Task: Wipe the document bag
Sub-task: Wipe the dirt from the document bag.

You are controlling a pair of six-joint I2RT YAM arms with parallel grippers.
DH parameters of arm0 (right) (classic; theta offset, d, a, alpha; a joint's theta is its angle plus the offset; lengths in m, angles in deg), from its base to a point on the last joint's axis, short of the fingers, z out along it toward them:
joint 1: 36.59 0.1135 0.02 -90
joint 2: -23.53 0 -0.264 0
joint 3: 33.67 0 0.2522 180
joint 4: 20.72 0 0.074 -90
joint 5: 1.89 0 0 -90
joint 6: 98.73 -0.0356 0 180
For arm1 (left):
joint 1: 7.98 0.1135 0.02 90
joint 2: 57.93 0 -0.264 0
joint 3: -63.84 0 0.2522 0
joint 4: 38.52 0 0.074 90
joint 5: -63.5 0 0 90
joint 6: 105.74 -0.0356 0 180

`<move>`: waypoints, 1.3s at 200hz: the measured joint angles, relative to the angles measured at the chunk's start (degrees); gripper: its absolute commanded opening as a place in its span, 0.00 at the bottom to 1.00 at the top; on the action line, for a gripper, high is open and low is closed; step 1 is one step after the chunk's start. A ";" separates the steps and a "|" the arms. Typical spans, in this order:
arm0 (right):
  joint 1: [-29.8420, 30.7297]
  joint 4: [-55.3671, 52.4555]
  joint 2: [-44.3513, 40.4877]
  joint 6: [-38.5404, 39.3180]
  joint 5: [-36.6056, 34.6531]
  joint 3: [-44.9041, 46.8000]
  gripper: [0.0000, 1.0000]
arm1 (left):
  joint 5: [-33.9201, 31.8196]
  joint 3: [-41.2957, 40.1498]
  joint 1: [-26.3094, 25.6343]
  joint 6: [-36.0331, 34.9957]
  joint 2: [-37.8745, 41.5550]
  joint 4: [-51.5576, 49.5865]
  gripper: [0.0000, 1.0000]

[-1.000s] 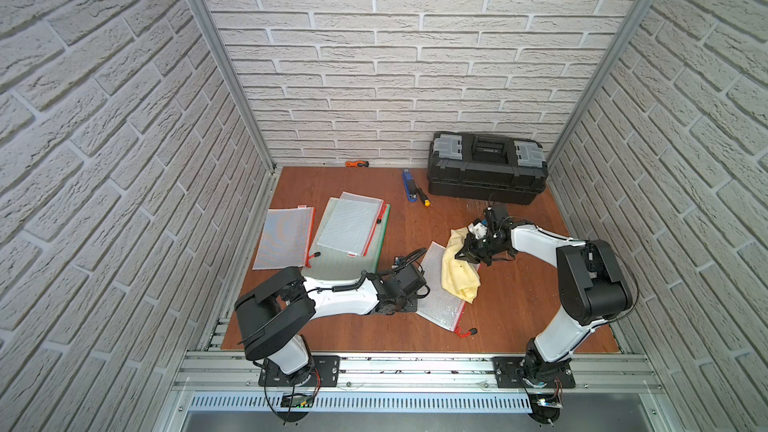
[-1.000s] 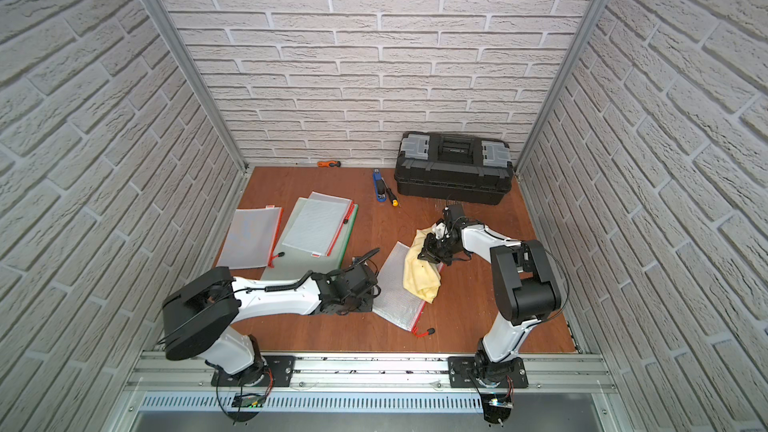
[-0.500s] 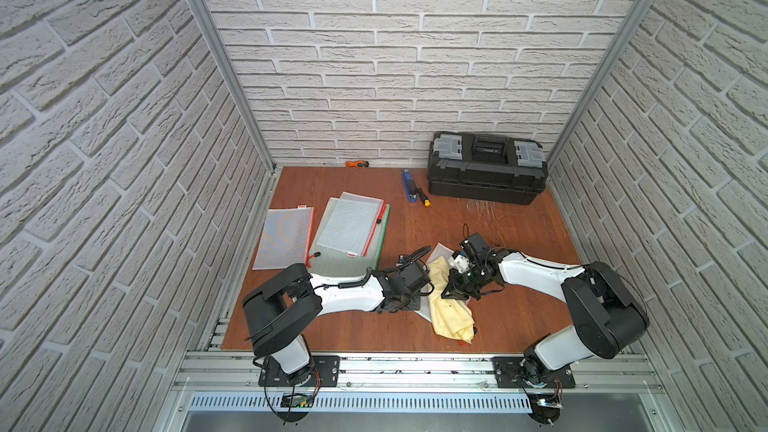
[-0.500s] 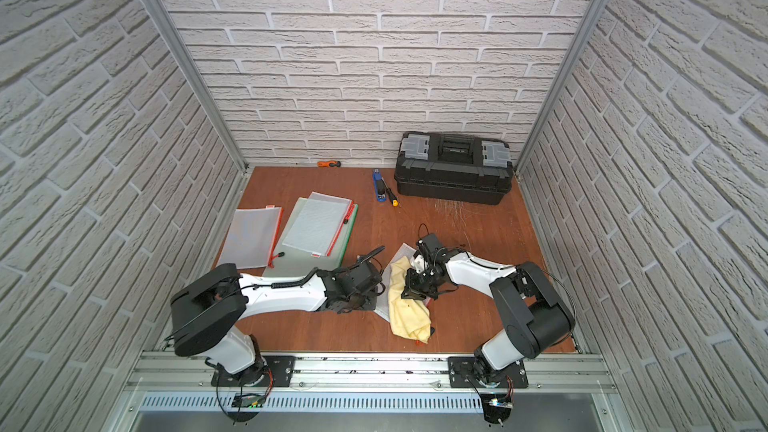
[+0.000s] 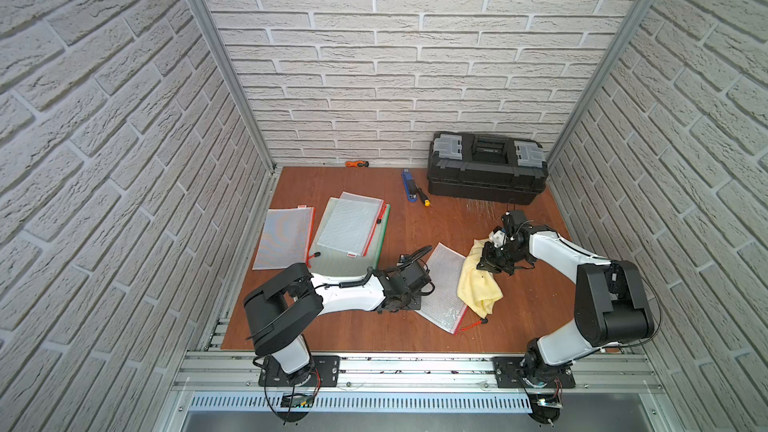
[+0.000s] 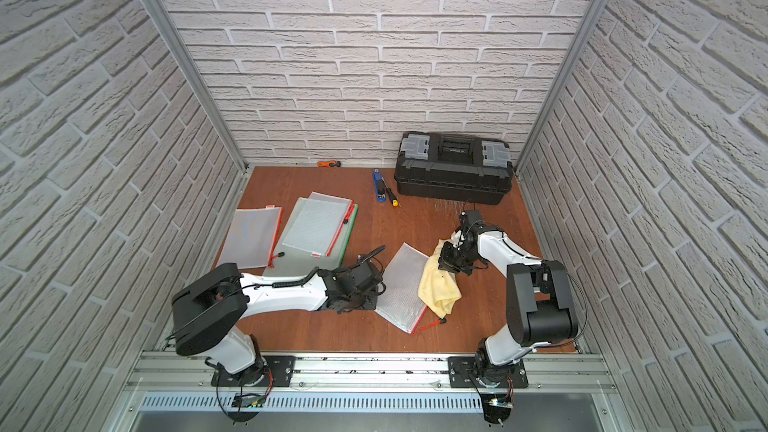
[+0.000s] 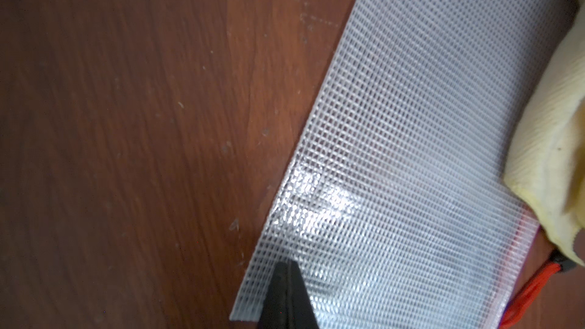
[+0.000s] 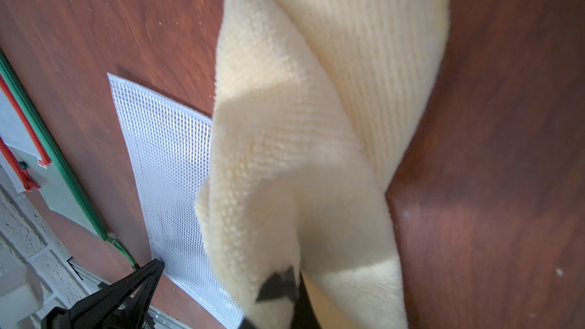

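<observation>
The right claw pinches yellow cloth overlapping document bag.

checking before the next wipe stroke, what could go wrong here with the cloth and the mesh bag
1. The left claw, shut, presses down only near one corner of the document bag. A firm stroke could pivot or slide the bag on the table.
2. The yellow cloth hangs bunched from the right claw and lies partly past the bag's zipper edge. It may wipe the table instead, or snag the red pull cord.
</observation>
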 measured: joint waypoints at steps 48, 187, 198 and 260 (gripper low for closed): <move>18.18 3.10 -5.55 -7.69 2.47 9.99 0.02 | 0.17 1.75 0.02 -0.74 -1.57 0.17 0.00; 12.46 3.65 -6.62 -11.98 5.25 12.90 0.02 | 0.24 2.21 0.02 -1.07 -2.03 0.22 0.00; 9.14 2.12 -6.08 -9.88 4.83 12.15 0.02 | 0.17 2.08 0.07 -1.05 -1.99 0.33 0.00; -0.04 1.33 -2.51 -5.92 8.33 11.30 0.02 | -0.24 0.63 0.22 -0.94 -0.70 0.28 0.00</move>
